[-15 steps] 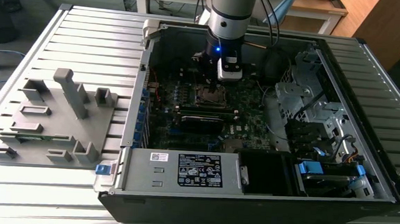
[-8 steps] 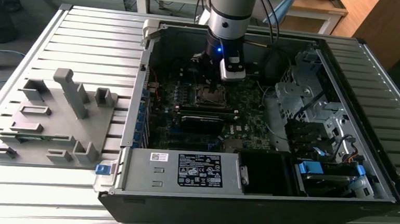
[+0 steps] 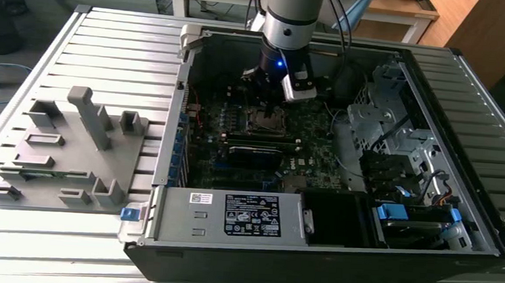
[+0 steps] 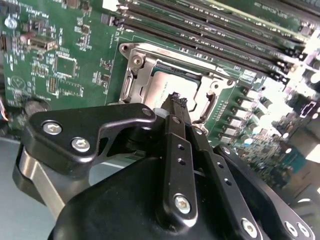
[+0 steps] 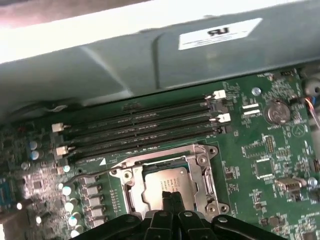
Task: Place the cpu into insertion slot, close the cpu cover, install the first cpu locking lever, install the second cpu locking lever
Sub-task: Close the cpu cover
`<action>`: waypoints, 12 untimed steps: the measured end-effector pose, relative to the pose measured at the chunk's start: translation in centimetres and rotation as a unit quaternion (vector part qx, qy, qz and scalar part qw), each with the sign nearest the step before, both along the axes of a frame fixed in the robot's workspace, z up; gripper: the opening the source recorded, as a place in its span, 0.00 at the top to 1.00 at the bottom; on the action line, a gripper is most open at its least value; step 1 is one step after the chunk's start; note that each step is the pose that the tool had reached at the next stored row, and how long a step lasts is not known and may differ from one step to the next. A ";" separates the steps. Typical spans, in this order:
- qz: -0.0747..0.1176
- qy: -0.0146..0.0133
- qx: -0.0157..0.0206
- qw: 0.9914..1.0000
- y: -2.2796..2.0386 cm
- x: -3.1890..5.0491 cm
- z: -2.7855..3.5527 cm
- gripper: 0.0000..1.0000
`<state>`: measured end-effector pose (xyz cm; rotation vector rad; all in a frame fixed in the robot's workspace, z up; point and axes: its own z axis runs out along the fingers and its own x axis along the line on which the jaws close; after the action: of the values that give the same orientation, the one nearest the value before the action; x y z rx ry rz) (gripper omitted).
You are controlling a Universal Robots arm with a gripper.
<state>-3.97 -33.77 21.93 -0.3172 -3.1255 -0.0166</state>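
Note:
The cpu (image 5: 159,179) lies flat in the insertion slot (image 3: 267,119) on the green board; its silver-grey top (image 4: 167,82) shows in both wrist views. The cpu cover (image 5: 201,161), a silver frame, lies down around the chip (image 4: 137,70). A thin wire lever (image 5: 87,173) runs beside the socket. My gripper (image 4: 177,100) is shut with nothing between its black fingers, and its tips hover just over the chip's edge (image 5: 170,196). I cannot tell whether they touch it. In the exterior view the gripper (image 3: 273,93) hangs inside the open case, right behind the socket.
Long black memory slots (image 5: 140,131) run alongside the socket. The case's metal walls (image 3: 180,111) ring the board, with a power supply box (image 3: 230,219) in front and drive cages (image 3: 393,137) on the exterior view's right. A grey fixture tray (image 3: 68,150) sits outside the case.

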 end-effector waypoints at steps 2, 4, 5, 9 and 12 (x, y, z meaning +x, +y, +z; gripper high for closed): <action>0.016 0.000 0.000 1.000 0.00 0.00 -0.01 0.89; 0.032 0.000 0.000 0.999 0.00 0.00 -0.01 0.89; 0.040 0.000 0.000 0.999 0.00 0.00 -0.01 0.89; 0.057 -0.001 0.000 0.998 0.00 0.00 -0.02 0.89; 0.057 -0.001 -0.001 0.998 0.01 0.00 -0.03 0.89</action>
<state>-3.97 -33.76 21.90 -0.1389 -3.1395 -0.0149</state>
